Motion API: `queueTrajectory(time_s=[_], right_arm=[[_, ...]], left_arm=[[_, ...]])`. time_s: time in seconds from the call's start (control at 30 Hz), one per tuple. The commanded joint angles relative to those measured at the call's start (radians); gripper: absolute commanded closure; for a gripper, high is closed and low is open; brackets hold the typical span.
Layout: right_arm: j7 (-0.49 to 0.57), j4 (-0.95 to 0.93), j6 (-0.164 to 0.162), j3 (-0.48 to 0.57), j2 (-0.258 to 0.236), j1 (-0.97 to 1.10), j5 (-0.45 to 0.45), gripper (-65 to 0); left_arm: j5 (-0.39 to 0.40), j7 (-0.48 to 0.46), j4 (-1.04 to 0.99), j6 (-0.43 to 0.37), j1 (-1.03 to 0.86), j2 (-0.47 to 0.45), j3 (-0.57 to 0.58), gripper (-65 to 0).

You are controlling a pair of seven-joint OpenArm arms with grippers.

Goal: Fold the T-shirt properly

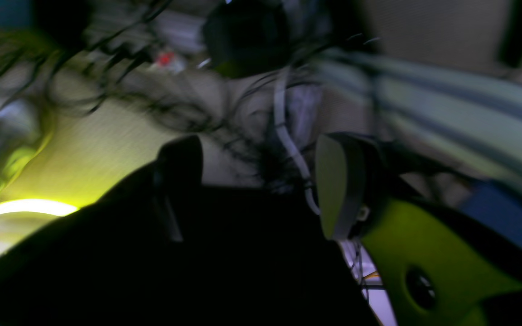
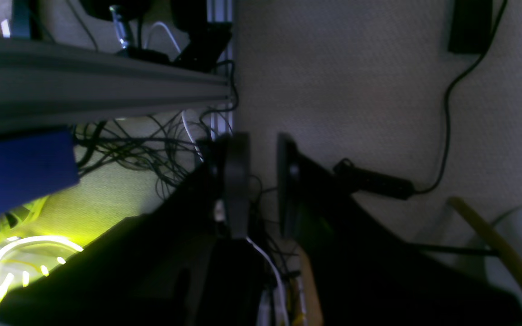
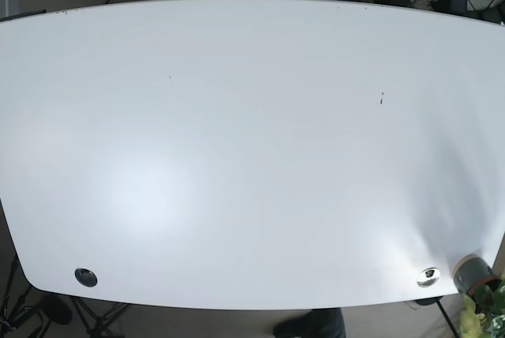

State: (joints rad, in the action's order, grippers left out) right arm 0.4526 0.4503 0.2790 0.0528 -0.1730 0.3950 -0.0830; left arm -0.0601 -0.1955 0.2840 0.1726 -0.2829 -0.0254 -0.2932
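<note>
From the base view the white surface (image 3: 252,156) fills the frame, with a dark grommet (image 3: 86,277) near its near-left corner, a silver one (image 3: 428,276) near its near-right corner, and a small dark speck (image 3: 382,99) toward the far right. No T-shirt shows on it in any view, so where the shirt lies cannot be told, and neither arm reaches over the surface here. At the near-right corner a grey pot (image 3: 471,272) with green leaves sits just off the edge. Over to the left wrist view, heavily blurred: the left claw (image 1: 258,181) hangs with a wide gap between its two fingers (image 1: 340,181), nothing between them, carpet and a tangle of dark cables (image 1: 152,99) behind, a green-yellow housing (image 1: 424,253) low on the right. The right wrist view is sharper: the right claw (image 2: 261,181) has its fingers (image 2: 236,181) parted by a narrow gap, empty, pointing at beige carpet (image 2: 356,81). A black cable (image 2: 447,113) runs down to a dark plug block (image 2: 374,181), a grey aluminium rail (image 2: 98,77) crosses the upper left, and a blue block (image 2: 16,167) sits beneath it.
</note>
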Motion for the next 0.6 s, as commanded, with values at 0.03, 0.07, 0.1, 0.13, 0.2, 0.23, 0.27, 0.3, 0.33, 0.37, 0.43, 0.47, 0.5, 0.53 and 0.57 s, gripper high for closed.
queueTrajectory(time_s=[0.03, 0.07, 0.1, 0.13, 0.2, 0.23, 0.27, 0.3, 0.33, 0.37, 0.43, 0.47, 0.5, 0.53, 0.57], right_arm=[[0.019, -0.031, 0.007, -0.001, 0.000, -0.018, -0.001, -9.5], [0.019, -0.037, 0.007, -0.001, 0.002, -0.026, -0.001, -9.5], [0.019, -0.044, 0.007, -0.001, 0.002, -0.032, 0.001, -9.5], [0.019, -0.051, 0.007, -0.001, 0.002, -0.035, 0.001, -9.5], [0.018, -0.061, 0.007, -0.001, 0.003, -0.051, 0.001, -9.5], [0.018, -0.075, 0.007, -0.001, 0.003, -0.060, 0.001, -9.5], [0.016, -0.086, 0.007, -0.001, 0.003, -0.067, 0.001, -9.7], [0.016, -0.100, 0.007, -0.001, 0.005, -0.077, 0.001, -9.7], [0.016, -0.120, 0.007, -0.001, 0.005, -0.095, -0.001, -9.8], [0.016, -0.135, 0.007, -0.001, 0.005, -0.104, -0.001, -9.8], [0.016, -0.167, 0.007, -0.001, 0.008, -0.126, -0.001, -9.8], [0.016, -0.178, 0.007, -0.001, 0.014, -0.136, -0.001, -9.8], [0.016, -0.190, 0.006, -0.003, 0.019, -0.146, -0.001, -10.0], [0.016, -0.199, 0.006, -0.003, 0.022, -0.153, -0.001, -10.0], [0.016, -0.209, 0.006, -0.003, 0.022, -0.159, -0.001, -10.0]], left_arm=[[-0.002, -0.002, -0.065, -0.003, 0.029, -0.006, 0.001, -36.8], [-0.004, -0.002, -0.070, -0.003, 0.034, -0.006, 0.001, -36.8], [-0.004, -0.002, -0.073, -0.006, 0.038, -0.006, 0.001, -36.8], [-0.004, -0.002, -0.075, -0.008, 0.040, -0.006, 0.001, -36.8], [-0.004, 0.000, -0.075, -0.008, 0.041, -0.006, 0.004, -36.8], [-0.004, 0.001, -0.076, -0.009, 0.050, -0.008, 0.016, -36.8], [-0.004, 0.008, -0.078, -0.009, 0.055, -0.008, 0.028, -36.8], [-0.004, 0.020, -0.078, -0.009, 0.058, -0.011, 0.045, -36.8], [-0.004, 0.040, -0.078, -0.009, 0.067, -0.021, 0.071, -36.8], [-0.002, 0.052, -0.078, -0.009, 0.070, -0.026, 0.088, -36.8], [-0.002, 0.067, -0.078, -0.003, 0.081, -0.026, 0.127, -36.8], [-0.002, 0.067, -0.078, -0.003, 0.086, -0.024, 0.144, -36.8], [-0.001, 0.067, -0.078, -0.005, 0.087, -0.024, 0.162, -36.8], [-0.001, 0.067, -0.078, -0.008, 0.090, -0.024, 0.173, -36.8], [0.001, 0.067, -0.078, -0.008, 0.092, -0.024, 0.176, -36.8]])
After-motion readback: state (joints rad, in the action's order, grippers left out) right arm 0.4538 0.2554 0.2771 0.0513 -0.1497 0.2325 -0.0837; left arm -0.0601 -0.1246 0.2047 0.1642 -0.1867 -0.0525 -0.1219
